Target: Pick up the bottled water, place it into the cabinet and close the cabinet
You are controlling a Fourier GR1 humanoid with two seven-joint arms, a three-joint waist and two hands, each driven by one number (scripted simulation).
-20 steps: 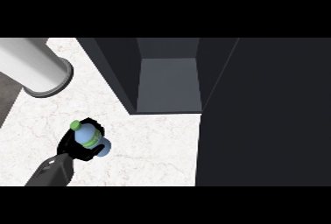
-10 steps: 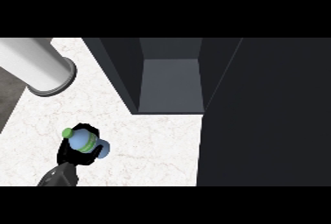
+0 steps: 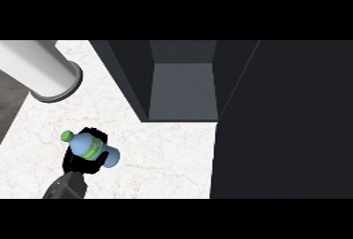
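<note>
One water bottle (image 3: 92, 147), pale blue with green cap and green label band, tilted, cap toward upper left, above white marbled tabletop (image 3: 158, 149) at lower left. One hand (image 3: 84, 161), black, on grey forearm rising from lower edge, fingers curled round bottle. Which hand, left or right: cannot tell. One dark cabinet (image 3: 180, 88), open, well right of and above bottle; grey inside. One cabinet door (image 3: 286, 121), dark, at right. One grey cylinder (image 3: 38, 70), upper left.

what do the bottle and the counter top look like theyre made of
The bottled water looks like pale blue translucent plastic with a green cap and label band, smooth and slightly glossy. The counter top looks like polished white marble or a stone imitation: faint pinkish-grey veins run across it.
</note>
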